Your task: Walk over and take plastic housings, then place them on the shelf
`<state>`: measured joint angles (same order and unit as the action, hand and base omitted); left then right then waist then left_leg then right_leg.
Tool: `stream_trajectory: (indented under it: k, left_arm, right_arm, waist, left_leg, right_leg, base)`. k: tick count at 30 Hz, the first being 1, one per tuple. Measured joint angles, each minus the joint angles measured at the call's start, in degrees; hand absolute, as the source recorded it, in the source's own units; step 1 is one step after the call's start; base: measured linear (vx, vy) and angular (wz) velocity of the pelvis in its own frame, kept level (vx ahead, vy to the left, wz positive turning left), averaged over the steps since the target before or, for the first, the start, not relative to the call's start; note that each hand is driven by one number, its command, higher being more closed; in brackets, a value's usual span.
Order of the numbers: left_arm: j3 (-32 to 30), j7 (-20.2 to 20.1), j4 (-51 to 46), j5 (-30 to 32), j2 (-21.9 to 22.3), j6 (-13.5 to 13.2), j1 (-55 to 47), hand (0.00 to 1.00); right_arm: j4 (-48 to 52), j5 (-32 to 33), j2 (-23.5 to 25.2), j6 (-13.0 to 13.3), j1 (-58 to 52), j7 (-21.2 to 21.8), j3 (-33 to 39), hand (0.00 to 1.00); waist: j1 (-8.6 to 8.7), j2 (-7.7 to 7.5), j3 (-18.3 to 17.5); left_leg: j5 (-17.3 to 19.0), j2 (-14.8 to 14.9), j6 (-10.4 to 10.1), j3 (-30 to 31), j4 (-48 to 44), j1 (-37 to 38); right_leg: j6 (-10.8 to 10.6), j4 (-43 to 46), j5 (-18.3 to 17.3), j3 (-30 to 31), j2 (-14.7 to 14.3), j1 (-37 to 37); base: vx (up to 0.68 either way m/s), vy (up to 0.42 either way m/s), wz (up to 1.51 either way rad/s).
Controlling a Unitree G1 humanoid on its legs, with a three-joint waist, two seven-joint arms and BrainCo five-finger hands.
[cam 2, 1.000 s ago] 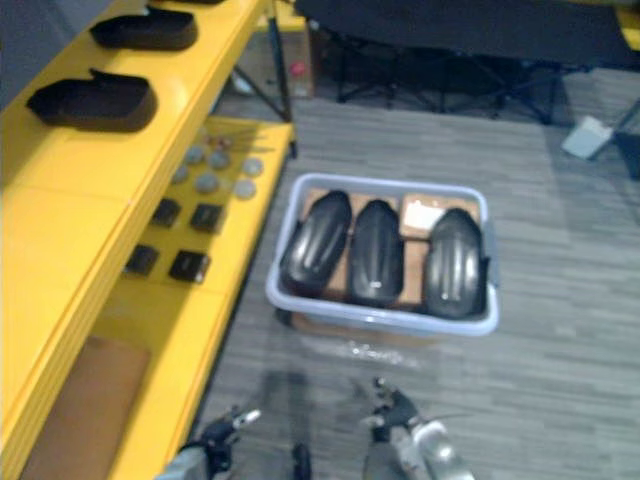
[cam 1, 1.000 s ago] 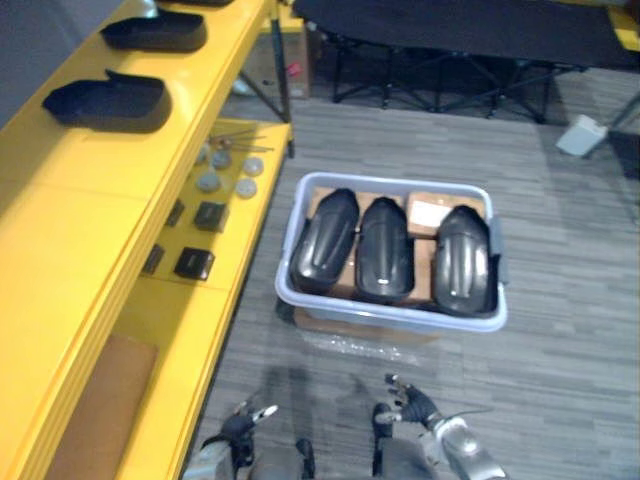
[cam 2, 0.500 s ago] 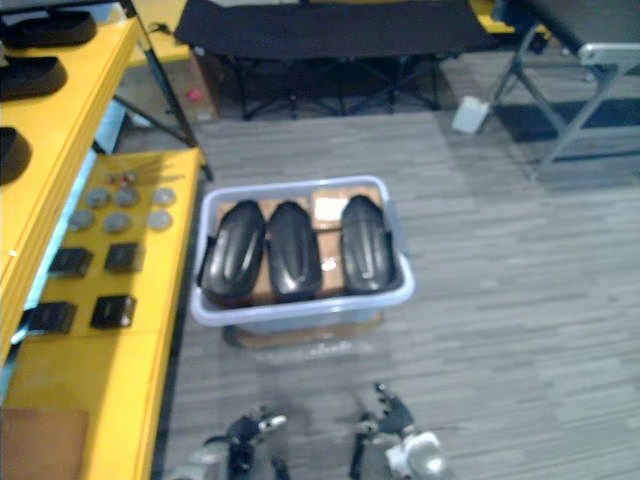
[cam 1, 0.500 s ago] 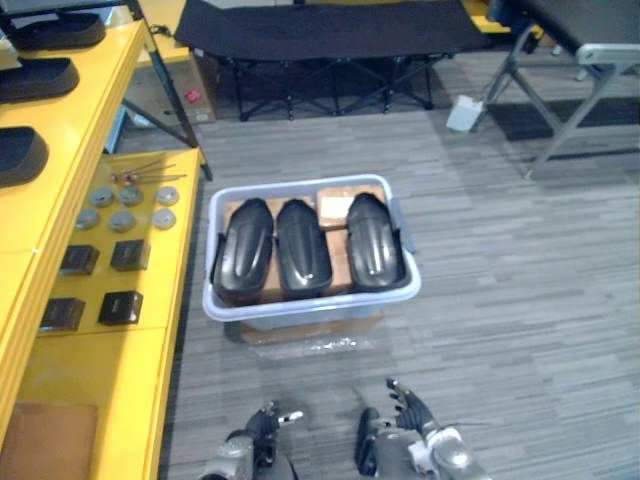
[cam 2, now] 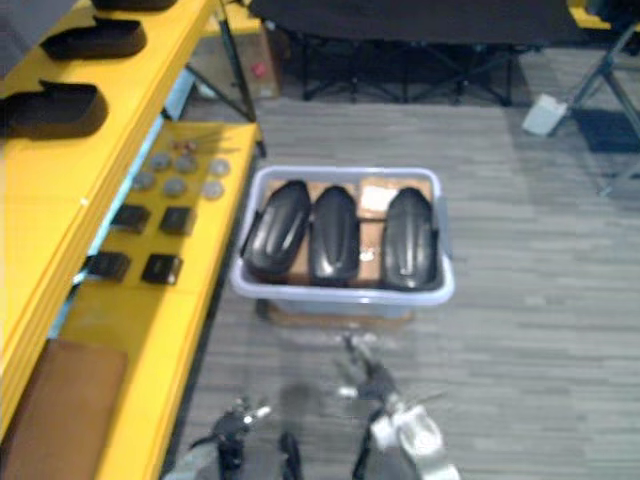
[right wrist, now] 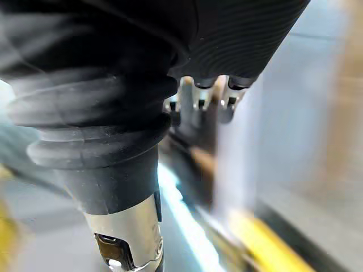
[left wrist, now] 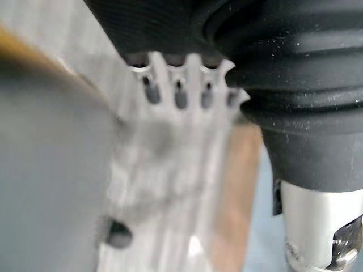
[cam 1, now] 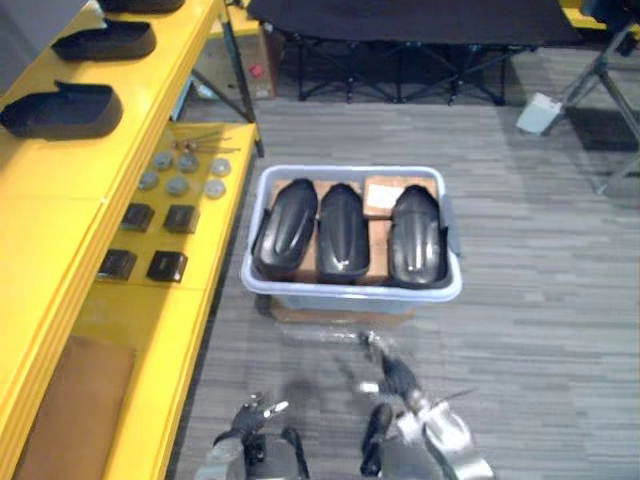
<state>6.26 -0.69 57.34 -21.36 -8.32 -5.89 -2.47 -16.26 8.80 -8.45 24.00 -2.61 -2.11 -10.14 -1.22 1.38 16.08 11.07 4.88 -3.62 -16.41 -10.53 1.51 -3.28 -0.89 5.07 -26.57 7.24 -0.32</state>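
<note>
— Left eye view: where are the housings?
— Three black plastic housings [cam 1: 343, 232] lie side by side in the grey bin [cam 1: 350, 292], which sits on a cardboard box [cam 1: 340, 313], probably for easier reach. Other housings [cam 1: 62, 108] sit on the yellow shelf [cam 1: 60, 200]. The white label [cam 1: 385, 193] is unreadable.
— Right eye view?
— Same layout. The left hand [cam 2: 235, 422] and right hand [cam 2: 378, 390] hang short of the bin.
— Wrist views?
— Left: fingers straight, empty. Right: fingers loose, empty.
</note>
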Motion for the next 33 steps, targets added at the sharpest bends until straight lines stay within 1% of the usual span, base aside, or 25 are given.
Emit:
stream_trajectory:
  k: [2,4,5,6,7,9,10,11,12,13,14,15,17,18,20,22,25,26,29,33]
  left_arm:
    - [-1.27,-0.77,-0.01,0.6,-0.64,-0.34,-0.7,0.0]
    - [-1.69,-0.97,-0.13,1.38,-1.01,-1.07,-1.37,0.0]
    - [-2.0,-1.59,-0.44,1.39,-1.27,-1.5,-2.25,0.0]
    - [-2.83,-2.1,-0.43,1.38,-1.27,-1.5,-2.5,0.0]
    - [-3.07,-2.29,-0.51,1.33,-1.23,-1.52,-2.66,0.0]
    - [-3.9,-2.99,-1.16,1.18,-1.19,-1.46,-3.01,0.0]
    - [-4.0,-3.2,-1.22,1.16,-1.2,-1.45,-3.01,0.0]
    - [-4.06,-3.56,-1.35,1.15,-1.17,-1.39,-3.01,0.0]
    - [-4.18,-3.72,-1.68,1.14,-1.1,-1.27,-3.14,0.0]
    - [-5.29,-4.24,-2.25,1.14,-0.59,-1.13,-3.29,0.0]
    - [-5.75,-4.51,-2.39,1.03,-0.05,-1.15,-3.47,0.0]
    - [-5.71,-4.55,-2.41,1.04,-0.01,-1.15,-3.52,0.0]
    - [-5.73,-4.82,-2.48,0.13,0.32,-1.23,-3.8,0.0]
    - [-5.72,-4.85,-2.52,-0.34,0.31,-1.23,-3.81,0.0]
    - [-5.62,-4.91,-2.7,-1.3,0.32,-1.51,-3.84,0.0]
    - [-5.63,-4.92,-2.67,-1.31,0.27,-1.61,-3.95,0.0]
    - [-5.45,-4.92,-2.67,-1.36,0.29,-1.85,-3.95,0.0]
    - [-5.19,-4.91,-2.48,-1.4,0.29,-1.8,-3.95,0.0]
    - [-4.99,-5.01,-2.05,-2.08,0.28,-1.61,-3.95,0.0]
    - [-4.79,-6.08,-2.12,-3.65,0.38,-1.64,-3.94,0.0]
  right_arm:
    - [0.25,0.03,-0.25,-0.09,4.27,-6.72,7.1,0.0]
    - [-0.06,0.08,-1.12,-0.13,7.04,-10.91,12.28,0.0]
    - [-1.12,1.14,-2.87,-0.62,10.66,-14.84,16.5,0.0]
    - [-2.05,2.21,-4.32,-1.26,13.03,-16.71,18.95,0.0]
    - [-3.01,3.0,-5.45,-1.93,14.79,-17.89,20.48,0.0]
    - [-8.26,6.38,-10.15,-4.93,21.76,-20.68,24.96,0.0]
    - [-9.78,6.75,-11.39,-5.75,22.93,-21.45,25.51,0.0]
    - [-12.71,7.95,-13.64,-7.44,24.94,-22.66,26.26,0.0]
    - [-14.18,8.64,-14.66,-8.47,25.89,-23.03,26.59,0.0]
    - [-17.78,9.55,-16.9,-10.59,27.99,-23.57,27.33,0.0]
    - [-22.76,11.49,-20.1,-12.95,31.02,-24.03,27.66,0.0]
    - [-23.58,11.87,-20.74,-13.34,31.57,-24.03,27.66,0.0]
    - [-28.9,15.25,-25.21,-15.22,36.14,-23.97,27.65,0.0]
    - [-30.27,15.34,-26.22,-15.64,37.03,-23.98,27.65,0.0]
    - [-35.6,17.76,-29.99,-17.08,40.12,-23.87,27.66,0.0]
    - [-39.13,18.63,-31.45,-17.92,42.57,-23.47,27.64,0.0]
    - [-43.46,18.61,-33.28,-18.34,45.42,-22.95,27.58,0.0]
    - [-45.01,18.62,-34.21,-19.28,46.79,-22.94,27.58,0.0]
    - [-46.9,18.57,-34.84,-20.66,47.27,-22.44,27.58,0.0]
    - [-49.69,18.53,-35.76,-22.73,48.49,-21.15,27.49,0.0]
  waist:
    - [-0.71,-0.05,0.03]
    - [-1.25,-0.07,0.1]
    - [-1.29,-0.04,0.22]
    - [-1.29,-0.07,0.38]
    - [-1.41,-0.11,0.74]
    - [-2.26,-0.18,2.82]
    - [-2.28,-0.08,3.16]
    - [-2.57,0.1,3.91]
    - [-2.78,0.18,4.36]
    - [-2.91,0.47,5.39]
    - [-3.46,1.17,6.5]
    - [-3.52,1.34,6.67]
    - [-3.81,2.22,8.94]
    - [-3.85,2.37,9.28]
    - [-4.36,3.18,10.43]
    - [-4.53,3.33,10.57]
    - [-4.61,3.88,11.07]
    - [-4.88,4.42,11.77]
    - [-5.32,4.58,11.98]
    - [-5.76,4.78,12.09]
  left_leg:
    - [-0.01,-0.83,0.03,0.01,-0.06,0.34]
    - [-0.02,-1.32,0.05,0.21,-0.15,0.26]
    - [-0.02,-1.69,0.06,0.6,-0.64,-0.08]
    - [-0.02,-1.87,0.06,1.16,-1.98,-0.93]
    - [-0.02,-1.95,0.06,1.69,-2.82,-1.31]
    - [0.0,-2.01,0.09,2.96,-5.37,-2.7]
    - [0.07,-2.01,0.21,4.01,-5.92,-3.32]
    - [0.26,-1.95,0.54,5.16,-6.43,-4.0]
    - [0.27,-1.88,0.56,5.33,-6.66,-4.33]
    - [0.45,-1.82,0.82,6.76,-7.75,-5.35]
    - [0.86,-1.74,1.42,7.99,-8.84,-6.54]
    - [0.94,-1.7,1.53,8.13,-9.12,-6.82]
    - [1.22,-1.91,1.98,8.68,-10.47,-8.58]
    - [1.29,-2.11,2.11,9.23,-10.71,-9.1]
    - [1.88,-2.46,2.87,11.05,-12.54,-11.37]
    - [2.13,-2.73,3.12,11.39,-13.54,-13.41]
    - [2.53,-3.61,3.54,13.05,-14.37,-15.73]
    - [3.04,-3.8,3.86,13.37,-15.13,-16.7]
    - [3.3,-4.25,4.18,13.71,-16.62,-18.87]
    - [3.3,-4.52,4.26,13.85,-18.2,-21.64]
  right_leg:
    - [-0.31,0.03,0.2,0.24,0.75,0.29]
    - [-0.45,0.04,0.28,0.24,0.95,0.28]
    - [-0.53,0.13,0.33,0.06,1.5,0.27]
    - [-0.53,0.25,0.33,-0.11,1.78,0.24]
    - [-0.54,0.44,0.33,-0.14,1.95,0.28]
    - [-0.54,0.93,0.33,-0.38,2.7,0.27]
    - [-0.54,0.94,0.33,-0.57,2.69,0.21]
    - [-0.61,1.04,0.27,-1.36,2.64,0.15]
    - [-0.61,1.07,0.27,-1.73,2.6,0.14]
    - [-0.61,1.4,0.26,-2.09,2.58,-0.01]
    - [-0.55,2.15,0.19,-2.4,2.57,-0.75]
    - [-0.55,2.31,0.16,-2.48,2.59,-0.94]
    - [-0.6,3.93,-0.19,-3.03,3.12,-2.39]
    - [-0.71,4.52,-0.54,-3.17,3.46,-2.87]
    - [-0.93,7.31,-1.44,-3.36,4.07,-4.94]
    - [-1.05,9.15,-2.09,-3.4,4.83,-7.01]
    - [-1.14,12.43,-3.1,-3.42,6.2,-9.85]
    - [-1.23,14.11,-3.49,-3.36,6.81,-11.06]
    - [-1.08,16.66,-4.01,-3.2,7.89,-13.44]
    - [-0.71,19.69,-4.58,-2.83,8.93,-16.56]
  base:
    - [0.07,0.138,-0.02]
    - [0.05,0.087,0.02]
    - [0.04,0.098,0.12]
    - [0.02,0.085,0.14]
    - [-0.02,0.077,0.13]
    - [-0.04,0.06,0.13]
    - [-0.06,0.065,0.28]
    - [-0.06,0.053,0.28]
    - [-0.07,0.032,0.34]
    - [-0.09,0.036,0.27]
    - [-0.08,0.035,0.23]
    - [-0.09,0.059,0.14]
    - [-0.09,0.06,0.13]
    - [-0.14,0.087,0.16]
    - [-0.13,0.086,0.18]
    - [-0.12,0.094,0.15]
    - [-0.12,0.089,0.16]
    - [-0.13,0.079,0.12]
    - [-0.12,0.057,0.07]
    - [-0.11,0.022,0.03]
